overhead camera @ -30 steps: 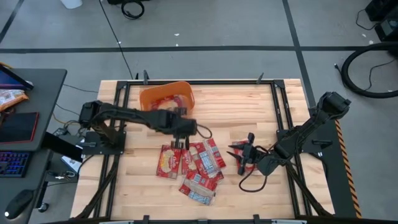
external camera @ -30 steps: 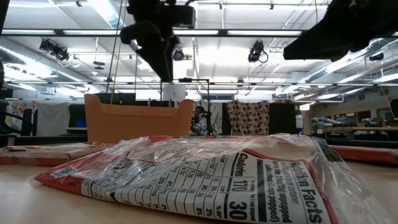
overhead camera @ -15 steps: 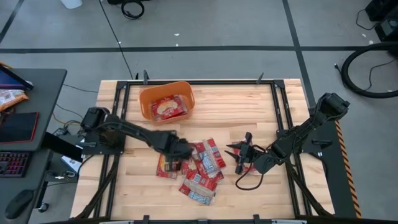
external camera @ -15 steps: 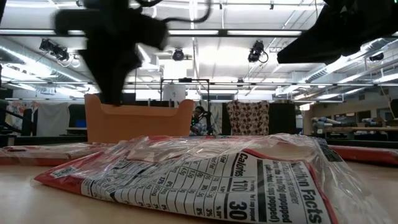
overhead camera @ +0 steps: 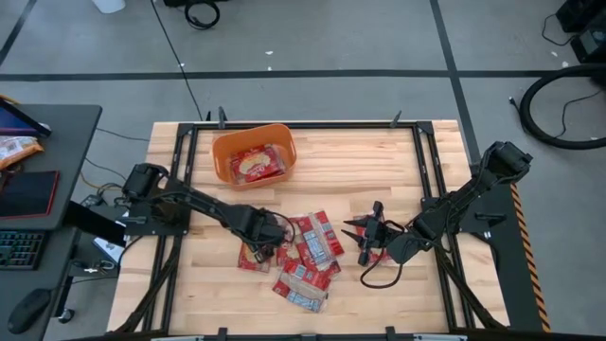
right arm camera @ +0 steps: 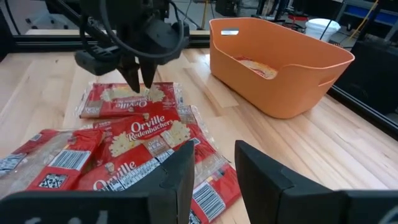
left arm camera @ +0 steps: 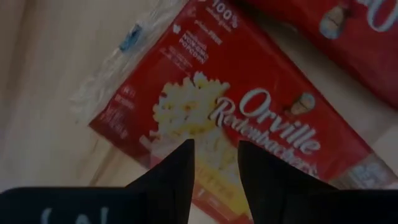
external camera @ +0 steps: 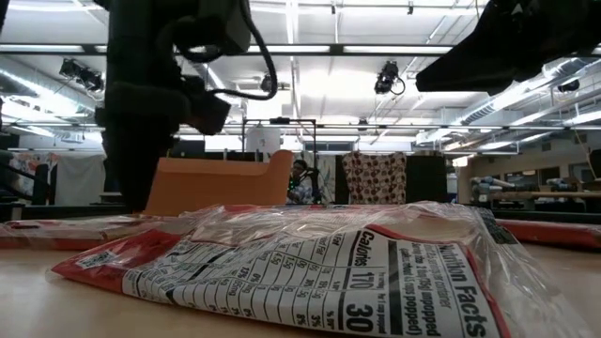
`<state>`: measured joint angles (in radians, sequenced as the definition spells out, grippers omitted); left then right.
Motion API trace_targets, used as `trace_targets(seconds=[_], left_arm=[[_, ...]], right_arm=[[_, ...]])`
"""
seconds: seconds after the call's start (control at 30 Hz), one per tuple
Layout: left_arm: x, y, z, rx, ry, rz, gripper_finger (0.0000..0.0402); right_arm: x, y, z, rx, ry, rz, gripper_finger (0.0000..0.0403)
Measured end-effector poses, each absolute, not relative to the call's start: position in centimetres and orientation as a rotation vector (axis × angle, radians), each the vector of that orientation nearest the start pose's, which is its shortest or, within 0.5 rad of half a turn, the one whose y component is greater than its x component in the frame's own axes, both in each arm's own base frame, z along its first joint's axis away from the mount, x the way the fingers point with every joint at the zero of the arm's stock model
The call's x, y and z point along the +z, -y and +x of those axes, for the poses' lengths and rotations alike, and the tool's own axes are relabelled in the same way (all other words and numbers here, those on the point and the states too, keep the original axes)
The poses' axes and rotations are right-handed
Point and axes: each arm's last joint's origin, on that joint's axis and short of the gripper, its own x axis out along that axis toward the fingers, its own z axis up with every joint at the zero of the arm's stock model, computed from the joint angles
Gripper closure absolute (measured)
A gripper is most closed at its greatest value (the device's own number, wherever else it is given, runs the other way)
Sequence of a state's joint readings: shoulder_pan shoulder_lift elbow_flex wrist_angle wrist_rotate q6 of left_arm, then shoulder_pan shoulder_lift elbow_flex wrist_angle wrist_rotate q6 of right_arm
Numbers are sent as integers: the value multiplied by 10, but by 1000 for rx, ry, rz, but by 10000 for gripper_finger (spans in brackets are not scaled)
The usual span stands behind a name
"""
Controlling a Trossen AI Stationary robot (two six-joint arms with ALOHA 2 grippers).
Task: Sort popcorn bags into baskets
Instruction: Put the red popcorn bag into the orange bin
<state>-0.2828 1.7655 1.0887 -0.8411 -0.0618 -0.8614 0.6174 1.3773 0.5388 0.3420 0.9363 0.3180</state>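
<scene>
My left gripper (overhead camera: 263,248) is open by a narrow gap and points down at the leftmost red popcorn bag (overhead camera: 250,254) of a pile of several bags (overhead camera: 308,254) lying flat on the table. In the left wrist view the gripper (left arm camera: 214,144) stands over that bag's pale picture (left arm camera: 186,112). The right wrist view shows it (right arm camera: 142,87) from the side. One more bag (overhead camera: 256,164) lies in the orange tub (overhead camera: 220,152) at the far left. My right gripper (overhead camera: 365,242) is open and waits right of the pile. My left gripper comes at the leftmost bag from above, fingers (right arm camera: 132,78) pointing down at the picture near the bag's middle (left arm camera: 214,127). I cannot tell whether the fingertips touch the bag. The bag lies flat on the table.
The bags of the pile overlap one another; one with its printed back up (external camera: 310,272) lies nearest the low camera. The tub (right arm camera: 280,74) stands beyond the pile. Bare wood (overhead camera: 379,161) stretches between the tub and the table's right edge. Black frame rails (overhead camera: 180,180) flank the table.
My left gripper has moved from beside the tub toward the table's near edge and down, stopping over the leftmost bag of the pile. The bags have stayed where they were.
</scene>
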Motion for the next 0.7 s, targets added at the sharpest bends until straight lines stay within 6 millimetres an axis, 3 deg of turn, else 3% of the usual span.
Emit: trace_targets(seconds=[0.2,0.53,0.7], left_arm=[[145,79,287,411,-1447,-346,273],[141,79,282,27,-1462,452,274],[159,85,288,29,-1488,490,274]], right_arm=[[180,-127,219,-362,-301,-43,283],[180,-127,219,-361,-301,-43,283],[180,-127,219,-357,-304,-52,283]])
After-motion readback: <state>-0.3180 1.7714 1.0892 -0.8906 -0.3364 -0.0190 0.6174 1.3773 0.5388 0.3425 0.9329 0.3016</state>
